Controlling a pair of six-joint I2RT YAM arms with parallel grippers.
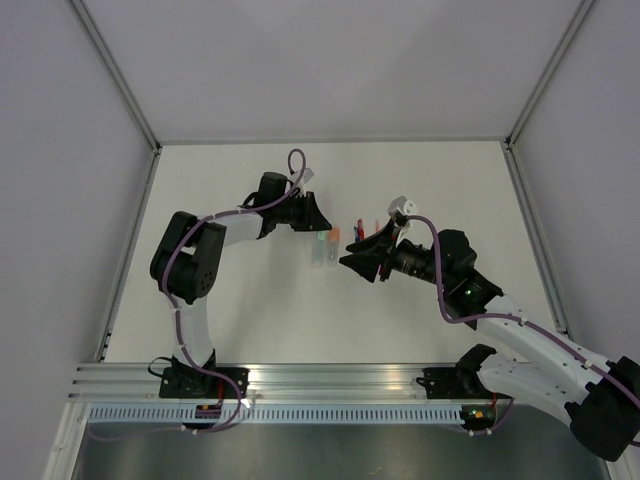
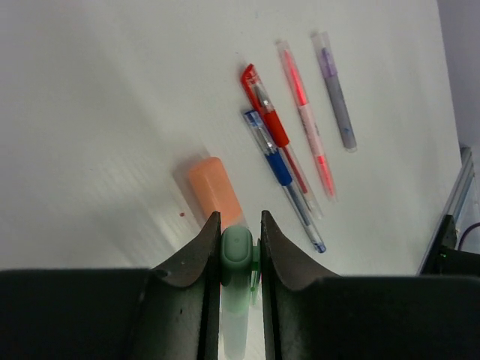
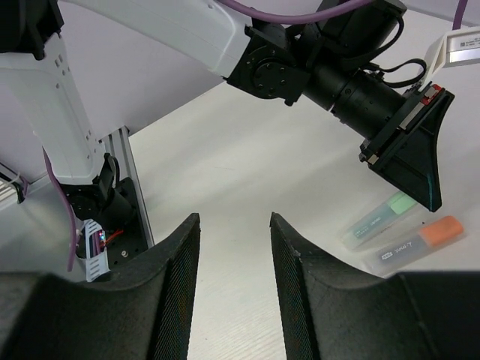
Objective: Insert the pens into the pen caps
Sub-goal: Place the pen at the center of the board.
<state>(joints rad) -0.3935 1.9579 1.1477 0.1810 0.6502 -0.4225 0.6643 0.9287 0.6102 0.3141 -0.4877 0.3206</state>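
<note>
My left gripper [image 2: 240, 225] is shut on the mint green pen cap [image 2: 236, 251], a stubby tube with a clear body lying on the table. An orange pen cap [image 2: 215, 191] lies just beside it. Beyond them lie the pens: a red one [image 2: 266, 112], a blue one [image 2: 283, 171], a salmon one [image 2: 306, 116] and a grey one [image 2: 337, 94]. My right gripper [image 3: 235, 221] is open and empty, hovering high. The right wrist view shows the left gripper [image 3: 409, 161] over the green cap [image 3: 379, 219] and the orange cap [image 3: 416, 241]. From above, the right gripper [image 1: 358, 262] sits just right of the caps [image 1: 322, 250].
The white table [image 1: 250, 310] is walled at the back and sides. An aluminium rail [image 1: 300, 385] with both arm bases runs along the near edge. The left arm's base and rail [image 3: 97, 217] lie ahead of the right gripper.
</note>
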